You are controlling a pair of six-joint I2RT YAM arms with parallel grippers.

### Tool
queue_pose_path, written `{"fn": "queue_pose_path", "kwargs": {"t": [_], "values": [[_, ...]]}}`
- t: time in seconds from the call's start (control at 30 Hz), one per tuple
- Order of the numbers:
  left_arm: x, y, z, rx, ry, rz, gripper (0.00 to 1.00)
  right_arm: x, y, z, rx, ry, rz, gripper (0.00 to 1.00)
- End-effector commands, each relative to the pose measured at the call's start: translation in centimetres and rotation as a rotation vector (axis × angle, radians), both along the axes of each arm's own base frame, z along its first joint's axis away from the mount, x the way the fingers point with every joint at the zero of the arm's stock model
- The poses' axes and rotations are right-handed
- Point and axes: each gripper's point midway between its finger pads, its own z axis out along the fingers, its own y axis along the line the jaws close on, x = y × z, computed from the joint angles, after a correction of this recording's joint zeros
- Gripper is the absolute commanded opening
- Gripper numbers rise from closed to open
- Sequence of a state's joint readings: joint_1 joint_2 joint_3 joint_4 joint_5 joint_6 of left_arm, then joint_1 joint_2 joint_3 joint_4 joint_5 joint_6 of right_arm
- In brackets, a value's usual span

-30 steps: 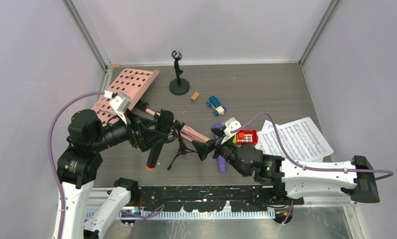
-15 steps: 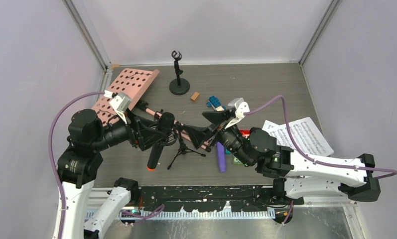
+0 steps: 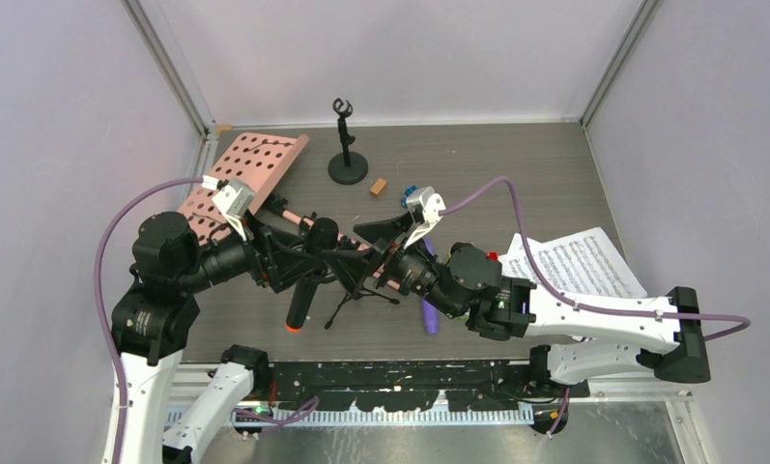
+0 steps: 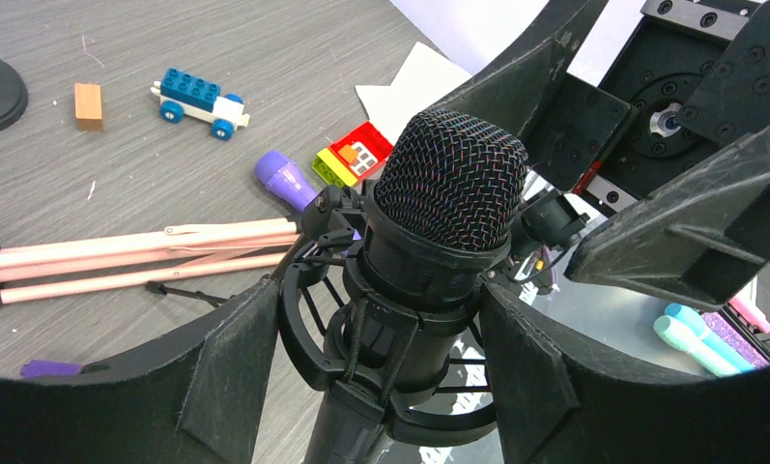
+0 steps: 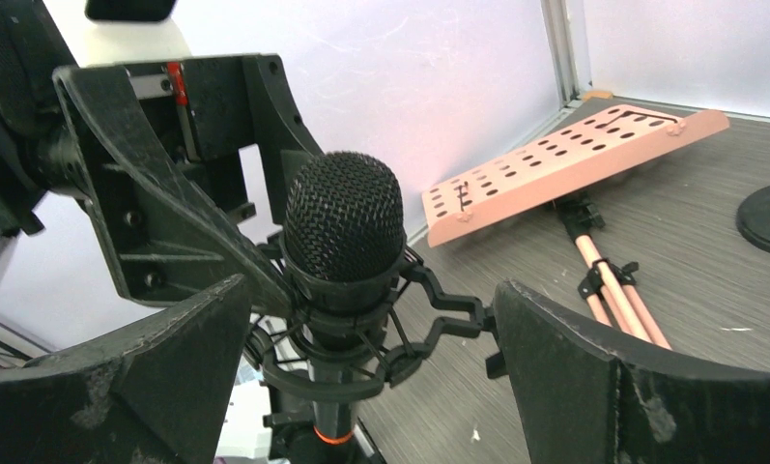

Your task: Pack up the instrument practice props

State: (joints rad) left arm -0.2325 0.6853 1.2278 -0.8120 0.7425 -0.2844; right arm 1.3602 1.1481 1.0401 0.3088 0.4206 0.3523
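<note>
My left gripper [image 3: 303, 259] [image 4: 381, 300] is shut on the black orange-tipped microphone [image 3: 308, 271] [image 4: 448, 184] at its shock mount and holds it tilted above the table. The tripod mic support [image 3: 356, 288] hangs below it. My right gripper [image 3: 356, 253] [image 5: 371, 290] is open, with its jaws wide on either side of the microphone head [image 5: 344, 217]. The pink sheet-music holder [image 3: 250, 169] [image 5: 574, 159] lies flat at the left, its legs [image 4: 139, 246] running right. The purple-headed microphone [image 3: 429, 314] [image 4: 284, 179] lies under the right arm. The note sheets [image 3: 584, 266] lie at the right. The round-based mic support [image 3: 346, 145] stands at the back.
A brown block [image 3: 378, 187] [image 4: 88, 104] and the blue toy car [image 4: 197, 97] lie near the back middle. Red and yellow bricks [image 4: 347, 159] lie beside the purple microphone. Walls close the table on the left, back and right.
My right arm has swung left and up from the purple microphone, and its open jaws now flank the black microphone's head. The left gripper has held the microphone still.
</note>
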Motion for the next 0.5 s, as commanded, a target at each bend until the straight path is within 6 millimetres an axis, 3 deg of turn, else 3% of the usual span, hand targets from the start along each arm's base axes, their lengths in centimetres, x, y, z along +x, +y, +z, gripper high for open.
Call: {"fn": "queue_pose_path", "kwargs": {"t": [0.0,0.23,0.47], "values": [[0.5,-0.2,-0.9,0.020,0.014,-0.016,0.64,0.3,-0.4,5.1,0.202,0.026,-0.021,1.00],[0.5,-0.2,-0.8,0.018,0.010,-0.021,0.66,0.9,1.4,4.2,0.176,0.052,-0.036,0.96],[0.4,-0.2,-0.8,0.018,0.009,-0.024,0.65,1.6,2.7,3.4,0.172,0.079,-0.038,0.78]]}}
